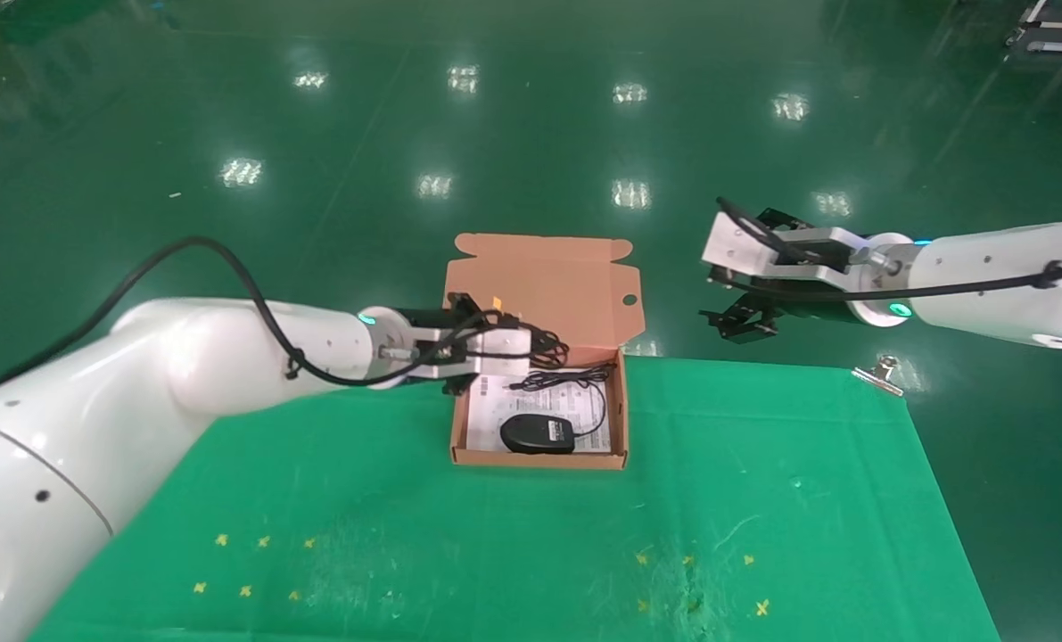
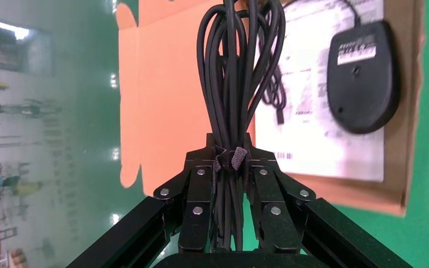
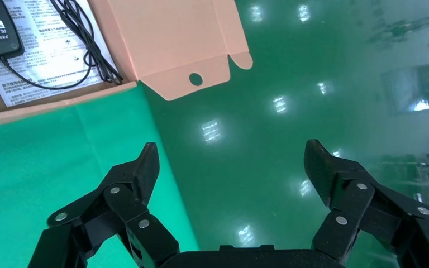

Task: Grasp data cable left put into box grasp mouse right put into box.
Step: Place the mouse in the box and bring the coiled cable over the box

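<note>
While your left pincer pinches the data cable tight above the far left corner of the box, the mouse lies inside it on the white sheet. You see the right pincer spread wide beyond the bench's far edge.

Green cloth covers bench top, scuffed w/ pale marks near front edge. Small yellow cross marks front-left, more front-right. Silver binder clip at far right corner. Glossy green floor beyond far edge, ceiling-light reflections.
</note>
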{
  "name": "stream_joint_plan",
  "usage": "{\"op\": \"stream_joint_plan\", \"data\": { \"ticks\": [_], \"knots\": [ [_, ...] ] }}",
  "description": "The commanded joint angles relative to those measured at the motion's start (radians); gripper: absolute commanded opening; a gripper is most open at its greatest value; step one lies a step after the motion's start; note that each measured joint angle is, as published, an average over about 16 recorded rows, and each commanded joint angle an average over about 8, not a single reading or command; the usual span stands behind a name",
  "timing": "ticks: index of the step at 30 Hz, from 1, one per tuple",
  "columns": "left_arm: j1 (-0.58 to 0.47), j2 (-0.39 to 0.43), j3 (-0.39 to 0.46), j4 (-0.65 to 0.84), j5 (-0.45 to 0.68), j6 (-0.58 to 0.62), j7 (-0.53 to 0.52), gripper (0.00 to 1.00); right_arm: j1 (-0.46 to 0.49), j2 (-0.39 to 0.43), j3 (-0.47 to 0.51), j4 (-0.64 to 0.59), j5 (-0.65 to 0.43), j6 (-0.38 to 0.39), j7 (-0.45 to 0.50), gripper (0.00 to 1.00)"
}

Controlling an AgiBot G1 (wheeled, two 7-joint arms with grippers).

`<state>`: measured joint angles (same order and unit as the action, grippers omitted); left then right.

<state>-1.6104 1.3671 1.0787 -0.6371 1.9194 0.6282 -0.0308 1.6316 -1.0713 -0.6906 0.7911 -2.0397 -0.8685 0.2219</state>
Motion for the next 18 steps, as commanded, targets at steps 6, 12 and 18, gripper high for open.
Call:
{"op": "stream_joint_plan", "data": {
  "ticks": [6,12,18],
  "knots": [
    [0.012,0.005,0.066,-0.002,-0.121,-0.043,0.044,0.0,-0.008,0.039,0.006,0.05,-0.007,-0.013,0.033,1.0],
    [0.009,0.006,0.125,-0.004,-0.199,-0.067,0.052,0.17,-0.008,0.054,0.01,0.067,-0.012,-0.016,0.049,1.0],
    [0.003,0.006,0.154,-0.003,-0.246,-0.084,0.048,0.92,-0.009,0.059,0.01,0.075,-0.014,-0.017,0.054,1.0]
  ]
}}
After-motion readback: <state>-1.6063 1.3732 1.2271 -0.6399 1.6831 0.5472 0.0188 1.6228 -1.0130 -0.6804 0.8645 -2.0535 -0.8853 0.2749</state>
